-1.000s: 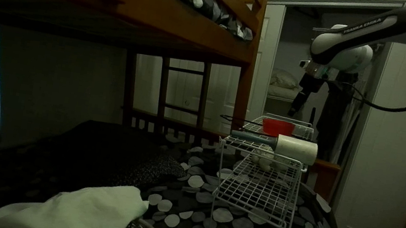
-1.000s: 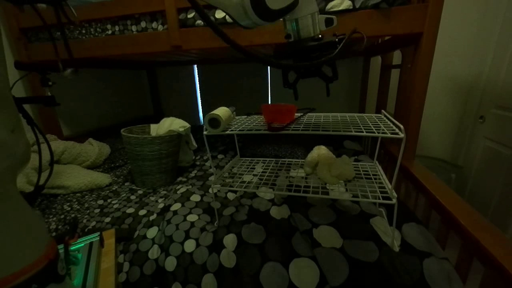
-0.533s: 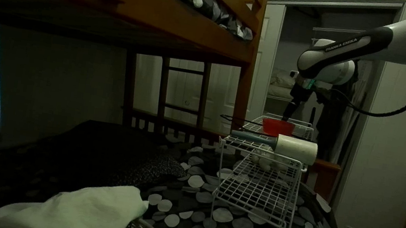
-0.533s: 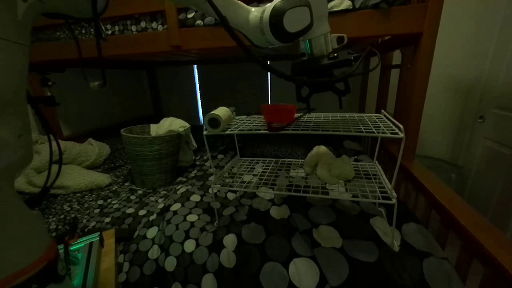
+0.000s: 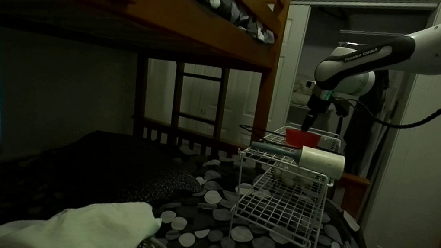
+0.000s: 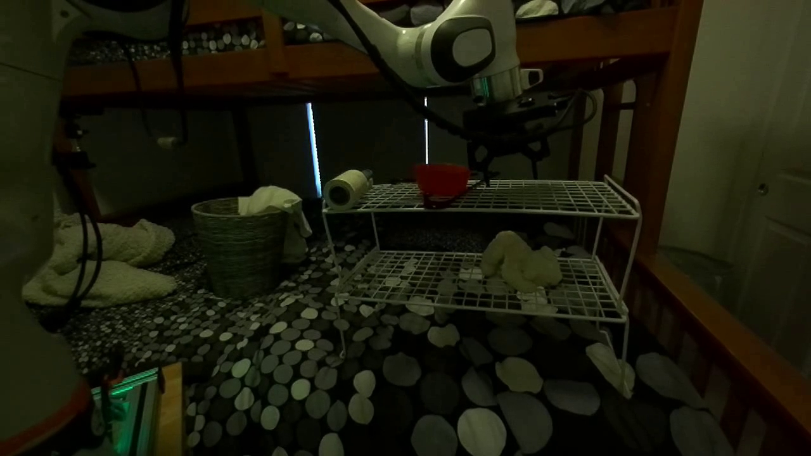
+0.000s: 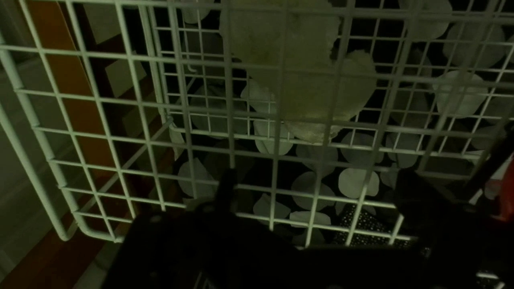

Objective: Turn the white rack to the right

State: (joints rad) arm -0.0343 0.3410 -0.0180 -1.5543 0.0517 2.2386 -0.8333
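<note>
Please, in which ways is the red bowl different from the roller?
Colour: the bowl is red, while the roller is mostly white with a grey-green handle.
Pose: the bowl stands upright; the roller lies on its side.
Place: the roller is at one end of the rack, whereas the bowl sits farther in, nearer to the tool.
Both rest on the rack's top.

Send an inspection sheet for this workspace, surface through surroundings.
Surface: dotted bedspread, dimly lit.
Job's things: white rack, two-tiered, upright on the bedspread.
Clutter: red container and roller on the top tier; pale fluffy item on the lower; woven basket with white cloth beside the rack.
Gripper: open, at the top tier; nothing seen in it; contact unclear.
Cables: black cable, loosely hung from the arm.
Surroundings: wooden bunk frame overhead.
</note>
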